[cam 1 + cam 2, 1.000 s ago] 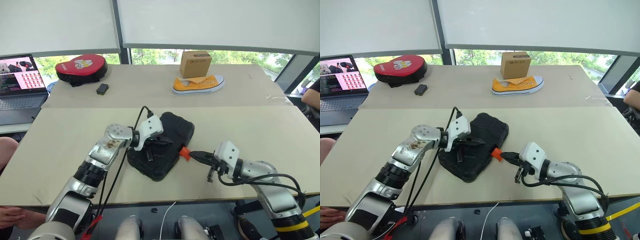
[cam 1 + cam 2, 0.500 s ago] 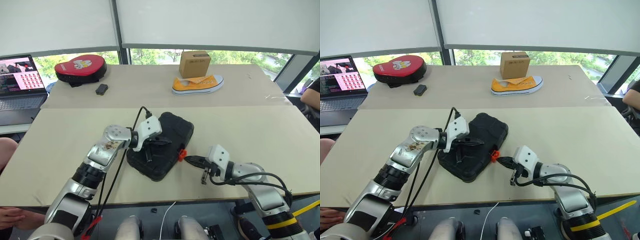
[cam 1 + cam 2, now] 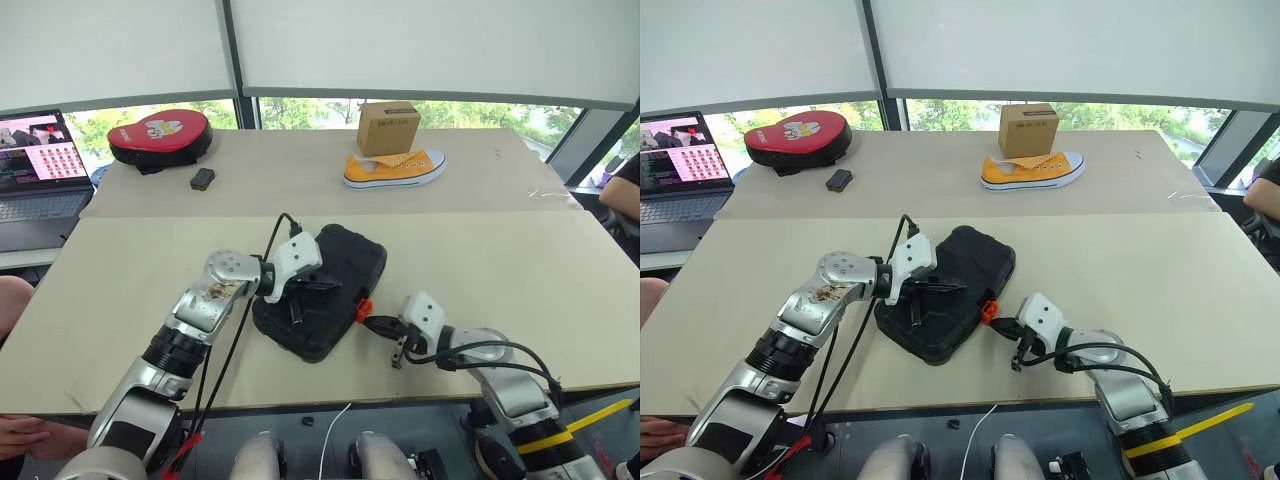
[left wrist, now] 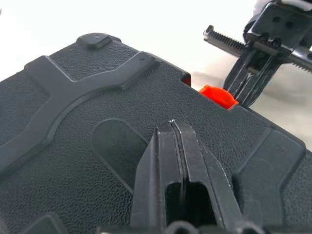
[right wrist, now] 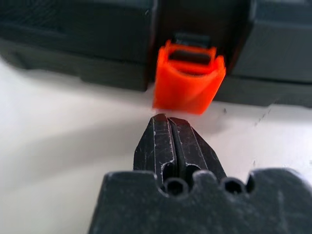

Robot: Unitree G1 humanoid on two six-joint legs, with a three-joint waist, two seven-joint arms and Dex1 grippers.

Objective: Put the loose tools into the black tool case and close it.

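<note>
The black tool case (image 3: 322, 300) lies shut on the near table, set at an angle. My left gripper (image 3: 337, 283) is shut, and its tips (image 4: 173, 126) rest on the textured lid. The orange latch (image 3: 363, 309) sticks out from the case's right side. My right gripper (image 3: 370, 322) is shut and low over the table. Its tips (image 5: 168, 121) sit just short of the latch (image 5: 188, 80) and slightly beneath it; whether they touch it I cannot tell. The loose tools are out of view.
On the far table stand a red-and-black padded bag (image 3: 160, 135), a small black object (image 3: 203, 178), a yellow shoe (image 3: 394, 167) and a cardboard box (image 3: 388, 127). A laptop (image 3: 40, 165) sits far left. A person's arm (image 3: 625, 190) shows at the right edge.
My right gripper has sunk and slid left toward the case, and its tips now sit below the latch. The left gripper and the case have stayed put.
</note>
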